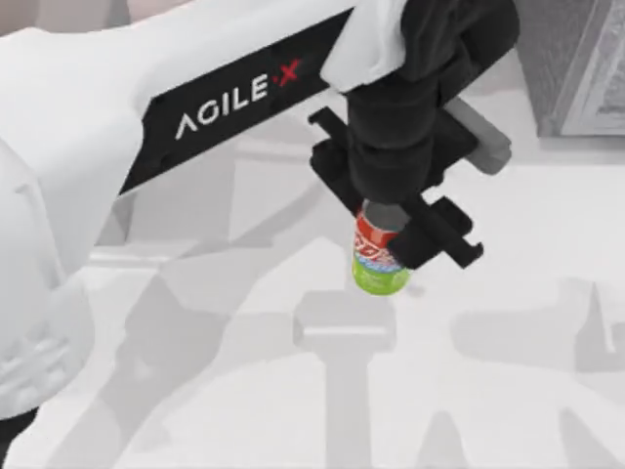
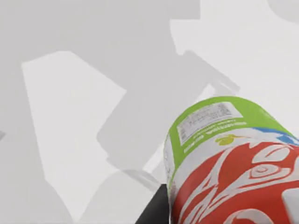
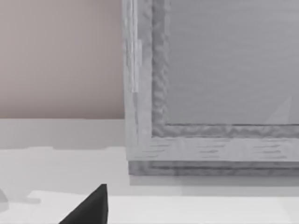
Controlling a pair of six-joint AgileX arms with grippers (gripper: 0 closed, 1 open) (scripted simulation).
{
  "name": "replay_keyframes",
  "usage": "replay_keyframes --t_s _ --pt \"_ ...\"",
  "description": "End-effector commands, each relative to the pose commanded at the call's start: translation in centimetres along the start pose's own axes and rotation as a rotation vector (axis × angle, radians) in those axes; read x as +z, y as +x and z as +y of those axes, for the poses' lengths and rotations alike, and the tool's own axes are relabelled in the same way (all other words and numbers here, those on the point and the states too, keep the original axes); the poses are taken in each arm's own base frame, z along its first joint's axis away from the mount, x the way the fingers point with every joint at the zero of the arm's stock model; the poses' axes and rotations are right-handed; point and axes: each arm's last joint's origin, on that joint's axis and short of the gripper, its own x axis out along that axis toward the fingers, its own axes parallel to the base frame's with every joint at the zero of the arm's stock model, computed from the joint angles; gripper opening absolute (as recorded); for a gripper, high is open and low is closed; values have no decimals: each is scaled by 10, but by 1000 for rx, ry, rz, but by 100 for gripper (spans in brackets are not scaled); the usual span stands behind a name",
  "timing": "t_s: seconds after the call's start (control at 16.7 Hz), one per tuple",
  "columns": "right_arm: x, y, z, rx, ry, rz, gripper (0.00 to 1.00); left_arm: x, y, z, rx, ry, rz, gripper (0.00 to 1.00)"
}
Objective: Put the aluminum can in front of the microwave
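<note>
Just past the top view's centre toward three o'clock, the left gripper (image 1: 391, 230) pinches the aluminum can (image 1: 379, 256) by its upper part above the table (image 1: 508, 391), and should probably keep it upright and set it down gently.

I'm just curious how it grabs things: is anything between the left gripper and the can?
Nothing visible does: the left gripper is shut on the aluminum can, gripping its red upper part from above.
</note>
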Motion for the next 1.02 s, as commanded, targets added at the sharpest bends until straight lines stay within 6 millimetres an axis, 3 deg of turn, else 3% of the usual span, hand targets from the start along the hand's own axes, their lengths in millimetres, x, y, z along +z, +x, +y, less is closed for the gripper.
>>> replay_keyframes --t_s 0.12,0.3,0.6,0.84,1.02 --pt "0 0 0 0 0 0 100 -30 -2 9 -26 56 46 0" --pt "0 0 0 0 0 0 100 -86 14 27 -88 67 157 0" --pt "0 0 0 0 0 0 100 -189 50 93 -229 -208 342 0" --pt "0 0 0 0 0 0 100 -286 36 153 -217 -536 242 0" --pt "0 0 0 0 0 0 100 -351 24 165 -111 -729 167 0"
